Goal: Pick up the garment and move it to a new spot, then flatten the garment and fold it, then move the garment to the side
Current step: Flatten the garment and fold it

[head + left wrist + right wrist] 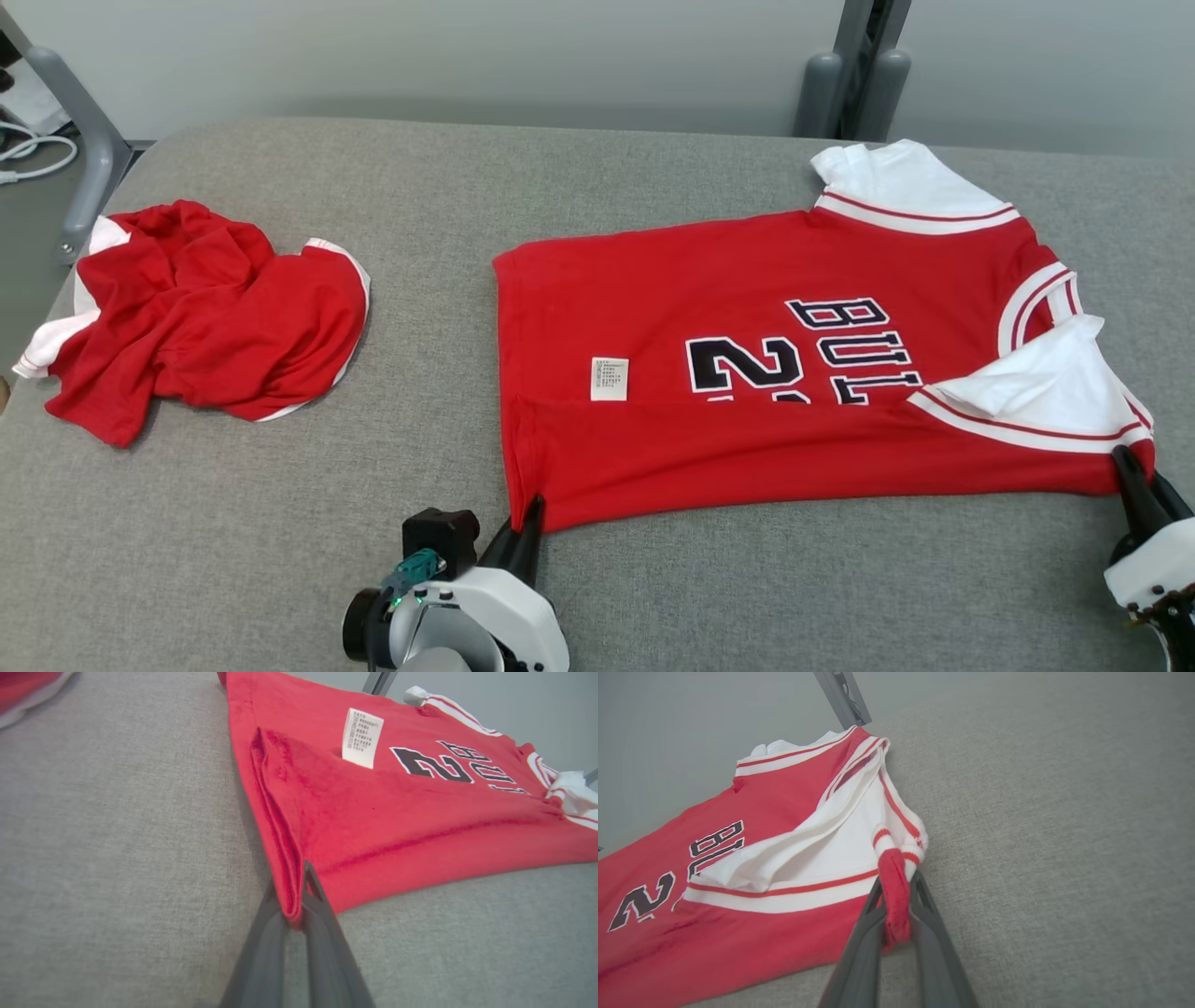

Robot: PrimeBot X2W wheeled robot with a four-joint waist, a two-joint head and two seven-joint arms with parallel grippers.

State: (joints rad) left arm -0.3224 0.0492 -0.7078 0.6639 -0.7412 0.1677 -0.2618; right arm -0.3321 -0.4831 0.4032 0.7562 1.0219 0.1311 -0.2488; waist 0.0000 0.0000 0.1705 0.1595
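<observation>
Two pinches set, pull seemingly next.
Left gripper (pixel 534 511) (seven o'clock) and right gripper (pixel 1126 464) (four) clamped the garment (pixel 709 299); next: pull toward six.

Jersey (pixel 653 299) red, sleeves white with red stripes, lettering black outlined white; crumpled shirt (pixel 215 317) red, white trim; tabletop (pixel 280 523) grey.

two red jerseys with white trim on one grey fabric-covered desk (pixel 653 597): one spread-out jersey (pixel 728 448) with black lettering, one crumpled jersey (pixel 205 317). the spread-out jersey has two white sleeves, one far sleeve (pixel 896 182) and one near sleeve (pixel 1036 387), and one white care label (pixel 609 379). two tools with dark fingers: one left tool (pixel 533 509), one right tool (pixel 1123 460). two rounded grey posts (pixel 822 93) behind the desk.
</observation>
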